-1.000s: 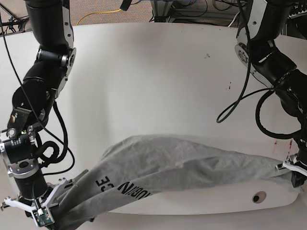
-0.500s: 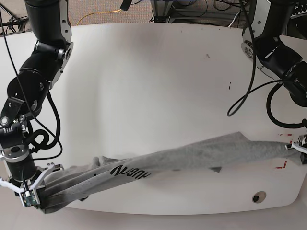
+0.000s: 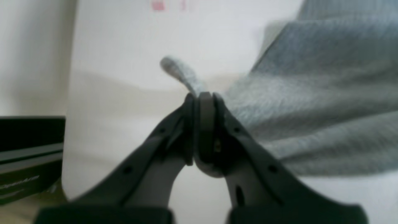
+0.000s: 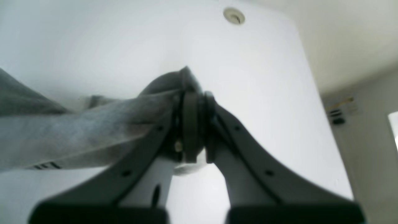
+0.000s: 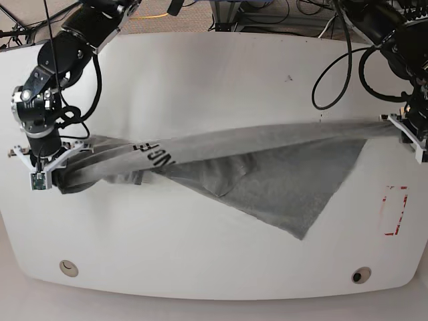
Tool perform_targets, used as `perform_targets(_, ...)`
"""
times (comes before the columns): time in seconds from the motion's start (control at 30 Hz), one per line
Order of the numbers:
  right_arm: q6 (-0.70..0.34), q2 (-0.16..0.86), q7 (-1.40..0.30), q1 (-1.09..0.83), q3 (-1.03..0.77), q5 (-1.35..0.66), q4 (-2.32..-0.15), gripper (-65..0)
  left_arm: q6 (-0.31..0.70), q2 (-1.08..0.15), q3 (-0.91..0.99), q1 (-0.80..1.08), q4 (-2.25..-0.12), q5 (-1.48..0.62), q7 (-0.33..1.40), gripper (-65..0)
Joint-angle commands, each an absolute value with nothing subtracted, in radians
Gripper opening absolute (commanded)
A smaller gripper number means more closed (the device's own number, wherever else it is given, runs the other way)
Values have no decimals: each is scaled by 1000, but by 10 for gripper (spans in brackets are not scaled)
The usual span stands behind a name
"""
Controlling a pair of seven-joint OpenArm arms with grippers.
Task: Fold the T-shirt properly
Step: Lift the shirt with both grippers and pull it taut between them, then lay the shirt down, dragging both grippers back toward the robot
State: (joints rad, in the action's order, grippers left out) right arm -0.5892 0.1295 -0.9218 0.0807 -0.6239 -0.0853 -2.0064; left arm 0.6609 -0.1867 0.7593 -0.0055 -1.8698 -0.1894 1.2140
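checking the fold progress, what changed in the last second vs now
Both arms carried the T-shirt from the table's near edge up toward its middle and pulled it taut between them, so a flap now hangs open below. The left claw and right claw stayed shut on the cloth.

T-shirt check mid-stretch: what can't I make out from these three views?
- T-shirt, base view: the lettering is twisted into a fold, only partly readable.
- Left claw, base view: sits at the frame edge, so its hold is only clear in the wrist view.
- Right claw, wrist view: bunched cloth hides which part of the shirt is pinched.
- Both wrist views: fabric is blurred.
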Motion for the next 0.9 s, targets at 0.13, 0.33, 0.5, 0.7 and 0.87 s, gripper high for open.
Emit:
perform_targets(0.13, -585, 74, -892, -90, -733, -219, -2028, -650, 698, -206, 791, 110, -1888, -186, 1191, -650)
perform_targets(0.33, -585, 30, -892, -229, -794, -305, -2026, -650, 698, -206, 791, 183, -1886, -186, 1191, -650)
perform_targets(0.5, -585, 27, -892, -343, -805, -371, -2026, -650, 698, -206, 791, 223, -1888, -186, 1191, -650)
perform_targets(0.7, -585, 27, -894, -430, -802, -412, -2025, -650, 698, -209, 794, 229, -1888, -183, 1191, -650)
perform_targets(0.87, -585, 27, -894, -489, -799, -412, -2023, -645, 698, -208, 842, 245, -1888, -183, 1191, -650)
